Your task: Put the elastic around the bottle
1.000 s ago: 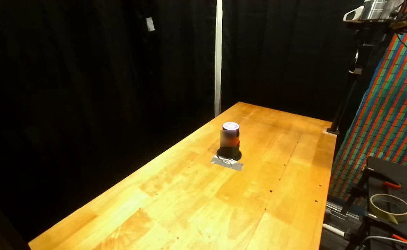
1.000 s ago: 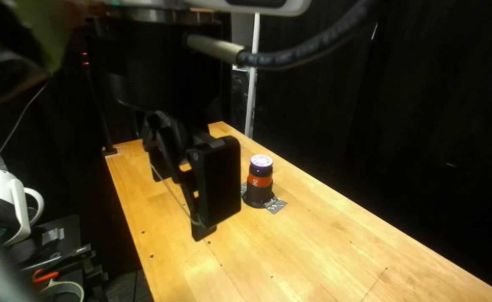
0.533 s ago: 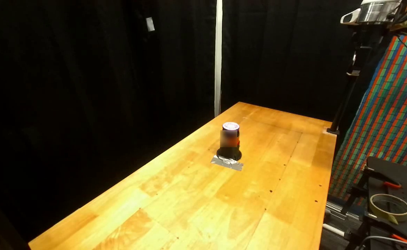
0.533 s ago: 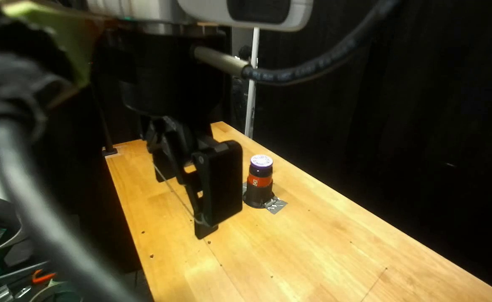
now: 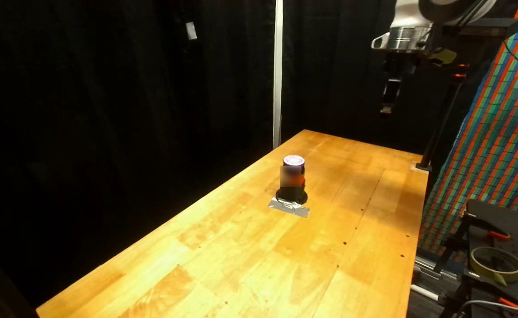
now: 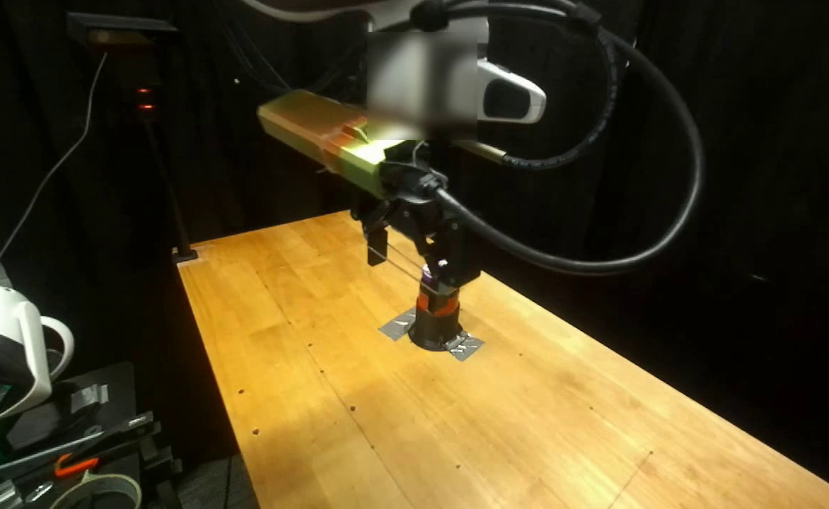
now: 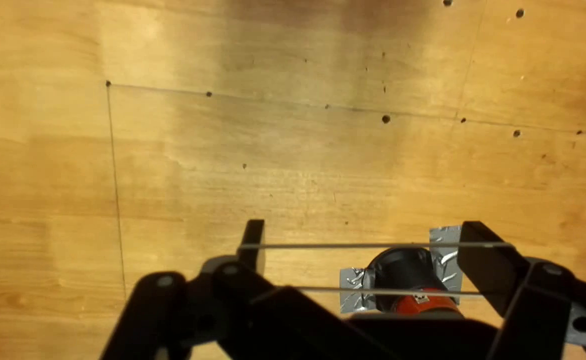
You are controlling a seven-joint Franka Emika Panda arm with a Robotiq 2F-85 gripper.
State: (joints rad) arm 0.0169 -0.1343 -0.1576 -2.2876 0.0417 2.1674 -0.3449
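Gripper (image 7: 363,242) with spread fingers (image 7: 488,265), set well apart and with nothing pinched between, in the wrist view. Elastic (image 7: 343,246) looped around both fingertips, in two straight strands across the lower half of the frame; not yet around the bottle (image 5: 292,177). Bottle upright near the centre of the frame in an exterior view, well apart from the gripper at upper right; at lower right of the frame in the wrist view.

Handling, as judged: elastic thin, light, soft and springy, apt to slip off the tips on a sudden closing; best borne from inside the loop by outward pressure, as here. Bottle presumably stiff, and smooth at the reddish-orange band (image 7: 428,303), with silver tape (image 6: 465,347) over the flange of a black base (image 6: 434,331); hence little need of a hold, and more of clearance around the pale lid (image 5: 294,160).

Surface and room: wooden table (image 5: 259,247), slightly glossy, with scattered small holes (image 7: 386,119). Dark curtains (image 5: 131,88) at upper left, pale pole (image 5: 278,75) at upper centre, multicoloured woven sheet (image 5: 497,132) at the right edge, tape roll (image 5: 512,276) on a black shelf (image 5: 506,216) at lower right, all in an exterior view.
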